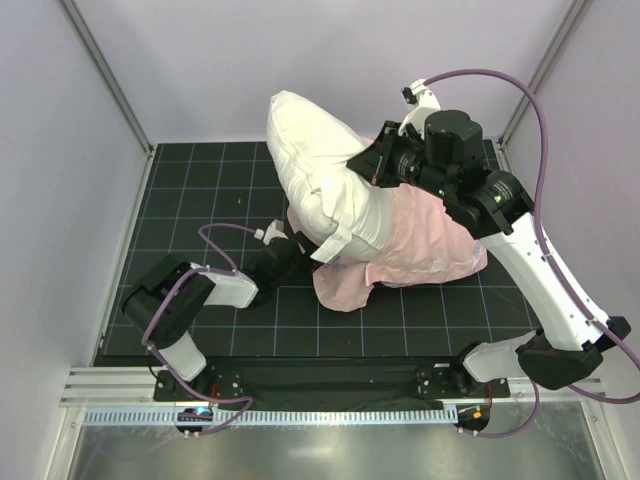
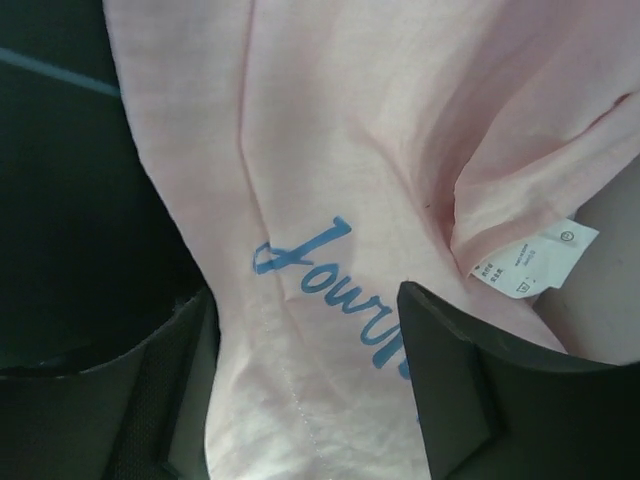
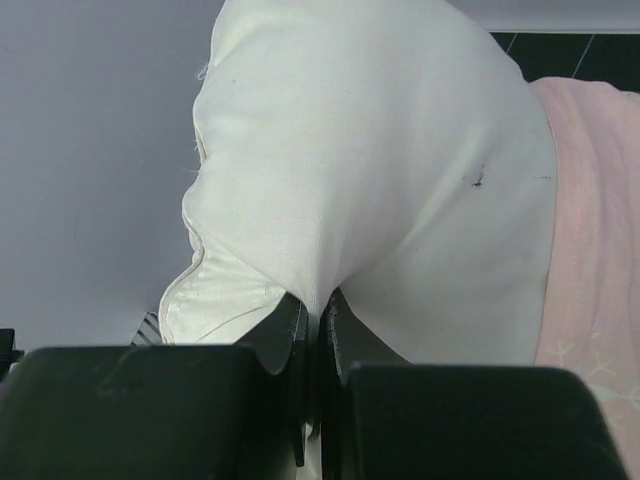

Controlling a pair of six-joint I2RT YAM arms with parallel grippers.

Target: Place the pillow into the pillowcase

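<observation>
Pink cloth fills my left wrist view: the thin pale-pink fabric pillowcase [image 2: 330, 130] lies creased between the two dark fingers [image 2: 450, 380] of the left tool [image 2: 303, 300]. They stand apart on either side of it, not pinching it. Blue script lettering [image 2: 330, 290] runs across the cloth, but the right finger cuts it off, so I can read only "Journ". A small white care label [image 2: 530, 260] sits in a fold to the right, its print too small to read.

From the top camera, the plump white fabric pillow [image 1: 310, 150] is held up over the far middle of the black gridded desk [image 1: 200, 190]. Its bare end is raised toward the back wall. Its near end goes into the mouth of the pillowcase [image 1: 420, 245], which bunches toward the right arm. How far in it reaches I cannot tell, since the cloth hides it. The left arm lies low on the desk, and its tool sits at the left edge of the pillowcase, partly lost against the dark mat.

The right tool [image 3: 318, 320] is clamped tight on a pinched fold of the pillow [image 3: 380, 150], with the white fabric drawn into the slit between its jaws. Its black body blocks the lower part of that view. Pink cloth with faint snowflakes [image 3: 595, 250] shows at the right edge, cut off by the frame.
</observation>
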